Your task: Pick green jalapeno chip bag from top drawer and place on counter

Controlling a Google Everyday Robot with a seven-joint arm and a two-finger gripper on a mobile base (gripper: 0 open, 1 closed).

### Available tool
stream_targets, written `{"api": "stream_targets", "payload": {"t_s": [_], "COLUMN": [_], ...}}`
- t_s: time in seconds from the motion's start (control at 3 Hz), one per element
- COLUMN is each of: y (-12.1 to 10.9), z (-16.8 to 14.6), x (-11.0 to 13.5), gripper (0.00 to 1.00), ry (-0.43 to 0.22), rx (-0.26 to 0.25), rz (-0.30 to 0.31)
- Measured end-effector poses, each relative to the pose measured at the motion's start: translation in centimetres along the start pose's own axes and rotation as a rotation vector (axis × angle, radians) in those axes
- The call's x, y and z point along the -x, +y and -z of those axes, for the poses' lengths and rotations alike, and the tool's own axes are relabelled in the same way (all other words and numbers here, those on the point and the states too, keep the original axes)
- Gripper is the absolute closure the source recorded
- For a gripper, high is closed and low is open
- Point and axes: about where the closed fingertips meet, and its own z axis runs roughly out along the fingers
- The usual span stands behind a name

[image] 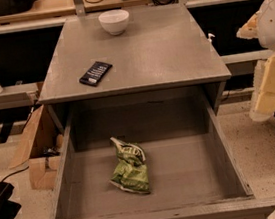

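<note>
Nothing picked yet: the chip bag (pixel 130 167) lies in the open drawer (pixel 63 161).
Our hand (pixel 271 89) hangs beyond the right edge of the bench (pixel 160 53); it is open and empty. Grasping and placing remain.

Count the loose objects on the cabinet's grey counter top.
2. A round white bowl sits at the far middle of the flat grey counter; a flat black rectangular packet lies front left. None seems hidden. The gripper hangs beyond the counter's right side.
</note>
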Motion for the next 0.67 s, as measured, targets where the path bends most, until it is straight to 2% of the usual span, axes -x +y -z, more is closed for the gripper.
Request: {"api": "stream_targets", "payload": {"t_s": [0.33, 0.67], "y": [0.0, -1.4], "z": [0.0, -3.6], "x": [0.0, 1.4], "gripper": [0.00, 0.00], "ry": [0.000, -0.041], "rx": [0.000, 0.010], "rz": [0.000, 0.016]}}
